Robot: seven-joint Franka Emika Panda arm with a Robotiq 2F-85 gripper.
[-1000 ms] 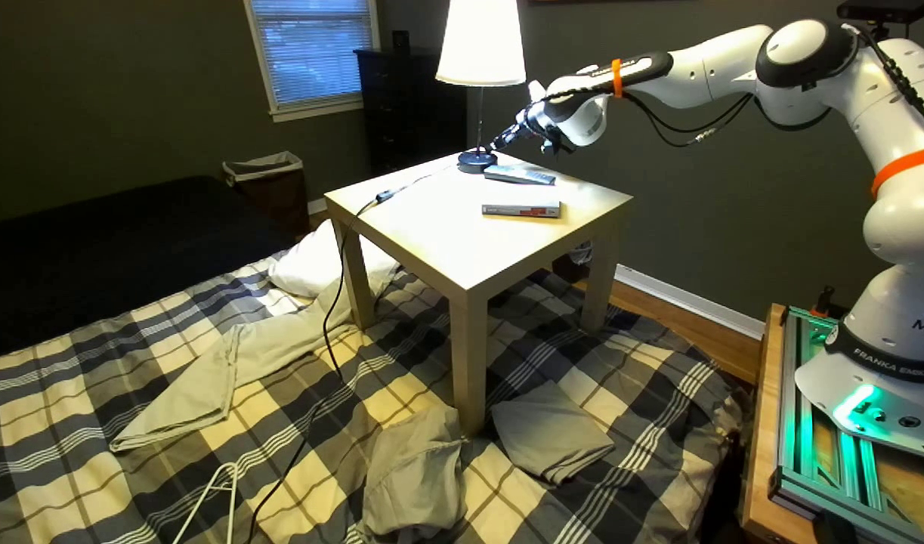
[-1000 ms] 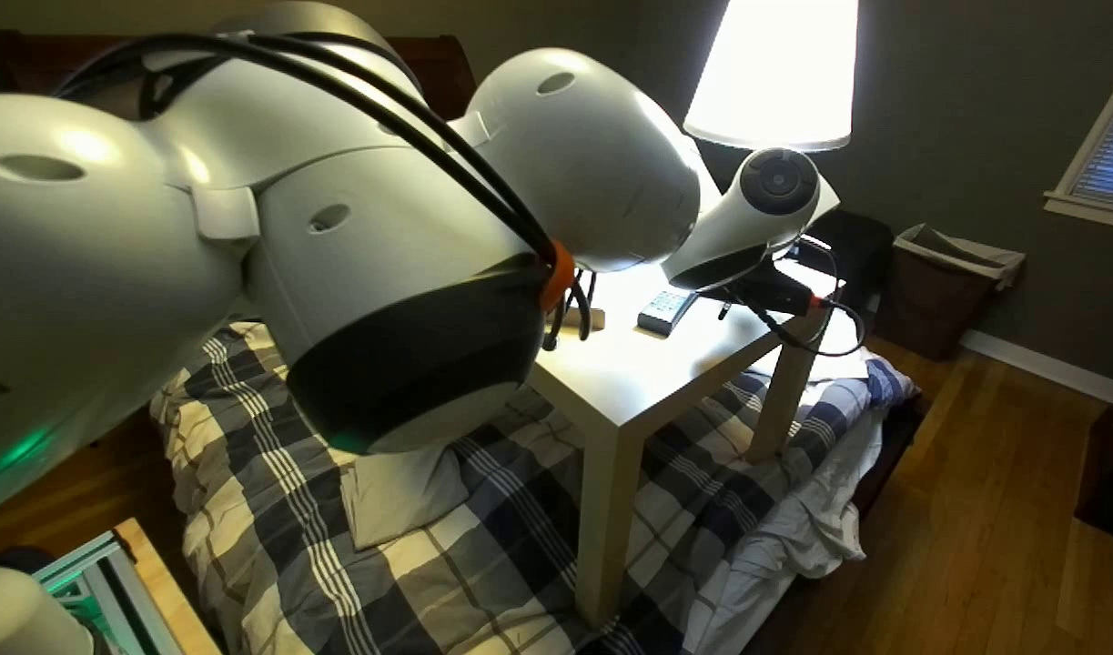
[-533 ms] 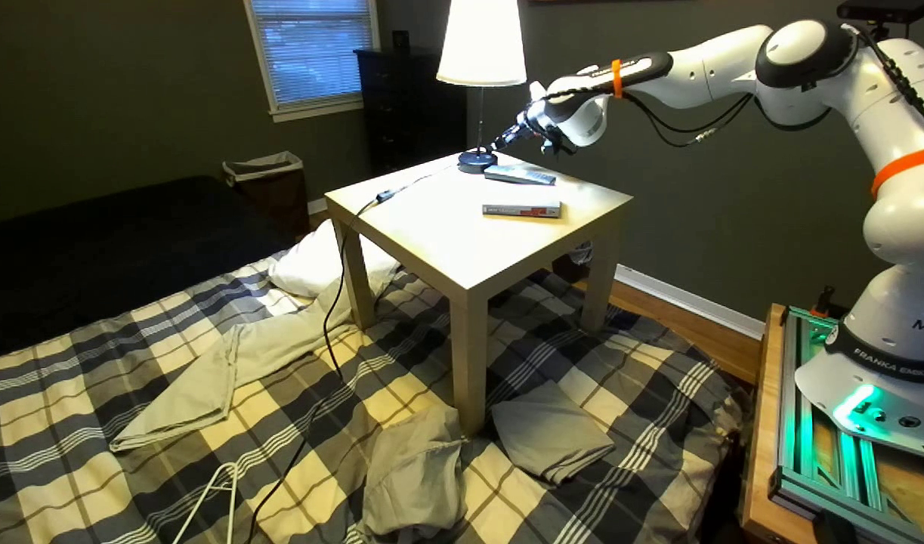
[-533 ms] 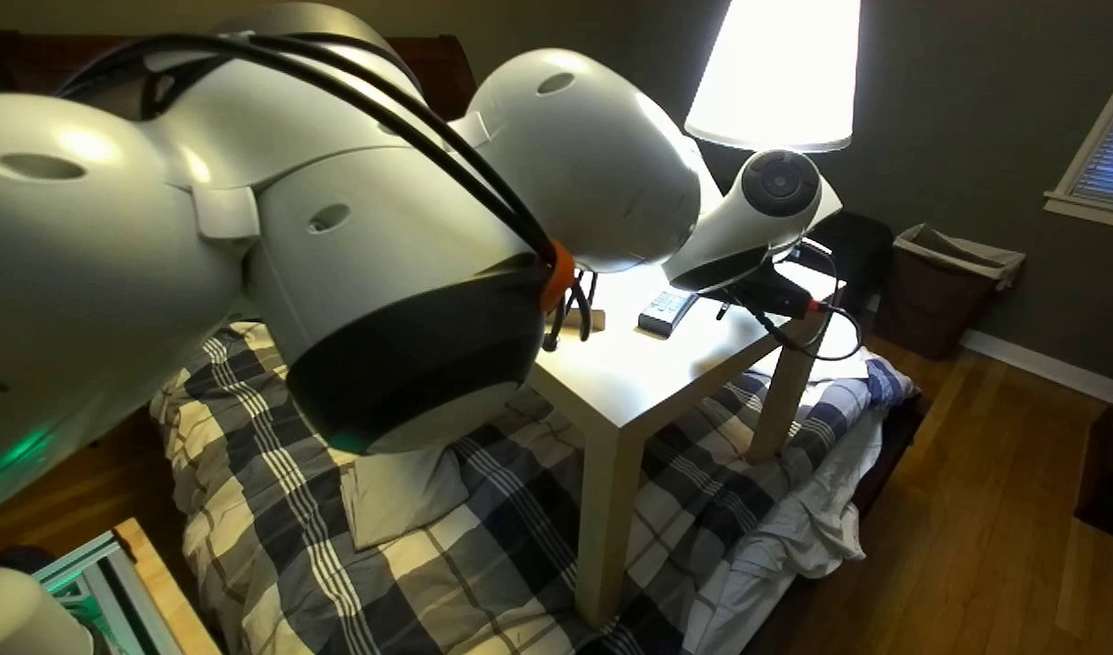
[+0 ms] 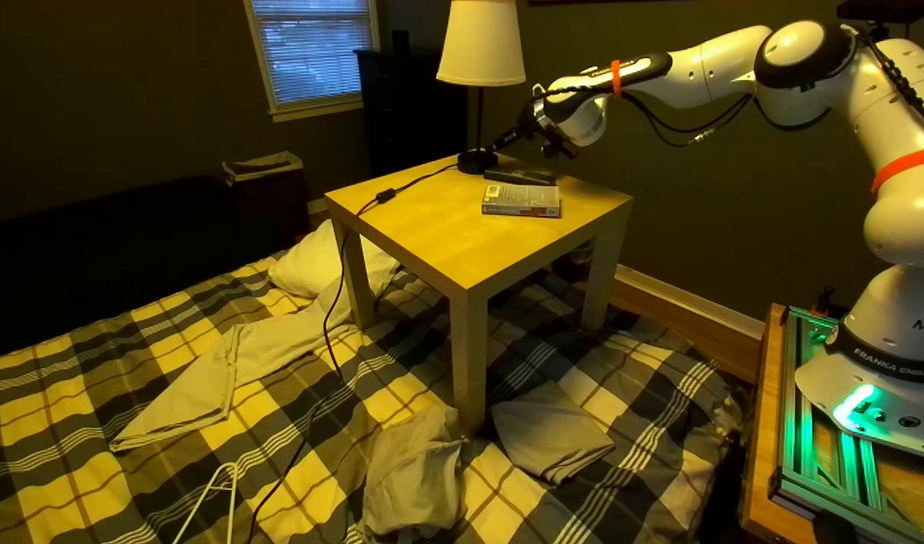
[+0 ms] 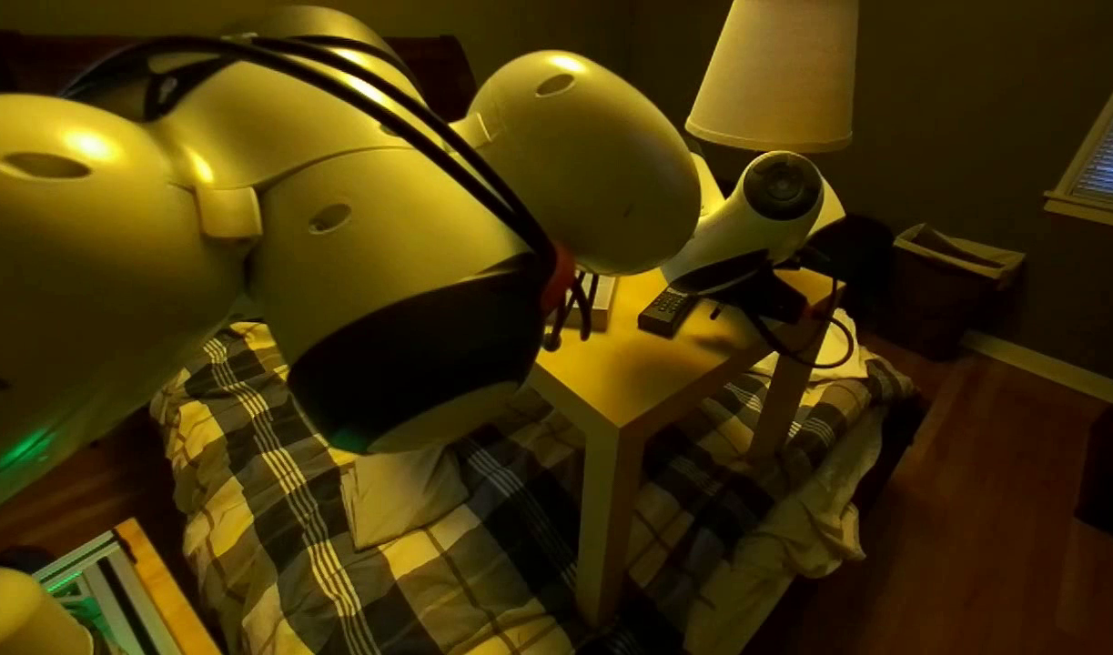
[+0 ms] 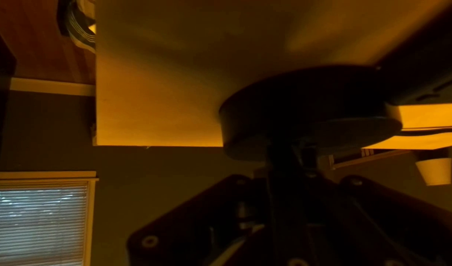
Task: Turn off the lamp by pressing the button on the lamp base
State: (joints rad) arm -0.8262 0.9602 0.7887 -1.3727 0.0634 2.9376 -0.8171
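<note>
Lamp (image 5: 482, 45) off, upright near a corner of the worktop (image 5: 424, 227) — jaws pressed together right at the lamp base (image 5: 473, 163), touching or not, can't tell — remote (image 6: 663, 314) just beside.

In an exterior view: lampshade (image 5: 480, 47), 12 o'clock, cream; lamp base (image 5: 477, 162), black; surface (image 5: 431, 234), yellow-tan. Bedspread (image 5: 326, 455), 7 o'clock: plaid in yellow, grey, near-black; white stripes. Robot arm (image 5: 798, 106), 2 o'clock: off-white, red straps (image 5: 907, 164). Gripper (image 5: 496, 144): black.
</note>
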